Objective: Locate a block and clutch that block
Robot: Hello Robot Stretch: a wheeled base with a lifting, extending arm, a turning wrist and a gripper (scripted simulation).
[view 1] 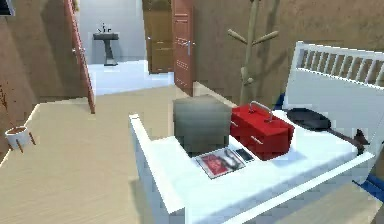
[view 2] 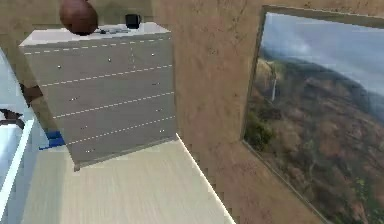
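A white bed [view 1: 296, 166] is standing at the forward view's right, its headboard [view 1: 338, 72] at the far end and its footboard [view 1: 150, 160] at the near end. A grey cube [view 1: 205, 122] is sitting on the mattress near the footboard. It is the one block-shaped thing here, though I cannot tell for sure that it is the block. A red toolbox [view 1: 262, 128] is lying just right of the cube, close to it or touching. Nearer than both, a book [view 1: 215, 162] and a small dark phone [view 1: 243, 155] are lying flat, side by side. A black pan-like thing [view 1: 308, 118] is resting farther right, near the headboard. A bare wooden rack [view 1: 250, 48] is standing by the far wall behind the bed. Two reddish doors [view 1: 182, 45] are standing ajar at far left, and a sink [view 1: 106, 40] is showing through the doorway between them. A white pot [view 1: 17, 137] is sitting on the floor at the left edge.

In the arm side view, a pale dresser [view 2: 105, 95] is standing against the far wall. A brown ball [view 2: 78, 15] and a small dark thing [view 2: 131, 20] are resting on top of it. A landscape painting [view 2: 320, 110] is hanging on the right wall.

I cannot tell whether the gripper is spread or pressed together.
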